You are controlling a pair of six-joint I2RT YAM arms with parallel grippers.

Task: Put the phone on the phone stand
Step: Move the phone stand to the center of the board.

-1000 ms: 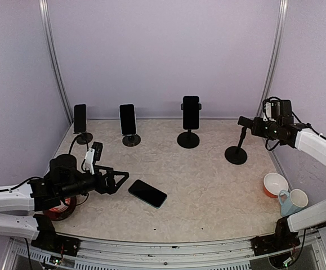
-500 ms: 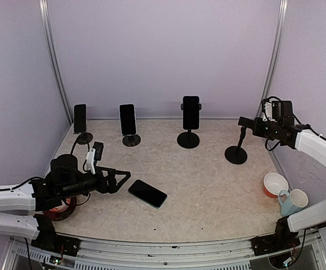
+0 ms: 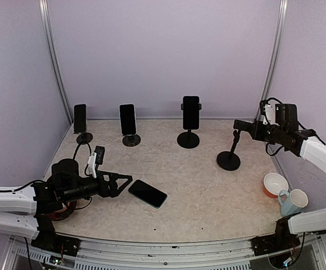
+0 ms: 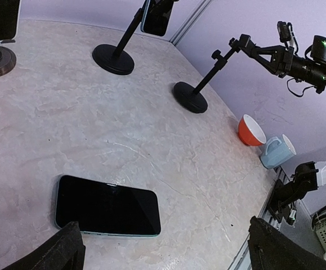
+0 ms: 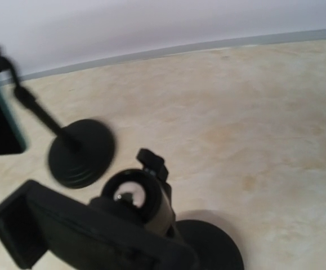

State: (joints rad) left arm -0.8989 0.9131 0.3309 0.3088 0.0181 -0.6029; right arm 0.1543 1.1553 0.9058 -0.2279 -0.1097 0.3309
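Reference item: the empty phone stand (image 3: 228,161), positioned right of centre on the bench (image 3: 208,194). Its round base is at the bench surface. Its pole leans, so the cradle at the top sits further right than the base.

Right pincer (image 3: 251,128): located at the cradle of the phone stand, reaching in from the stand's right. The fingers are closed on the cradle. In the right wrist view the cradle (image 5: 89,233) fills the lower part of the frame, blurred, with the base visible beyond it.

Phone (image 3: 147,193): lies flat on the bench with its dark screen up, well apart from the phone stand, to the stand's left and closer to the arm bases. Nothing touches it.

Left pincer (image 3: 123,183): further left of the phone stand than the phone, well above the bench, just beside the phone's left end. The jaws are spread fully and hold nothing. In the left wrist view the two fingertips (image 4: 67,247) flank the frame, with the phone (image 4: 107,205) between and ahead of them.

Other items: a loaded stand (image 3: 190,121) carrying an upright phone stands behind and left of the phone stand. An orange bowl (image 3: 275,184) sits right of the phone stand, nearer the arm bases, with a pale blue mug (image 3: 292,201) just beside it.
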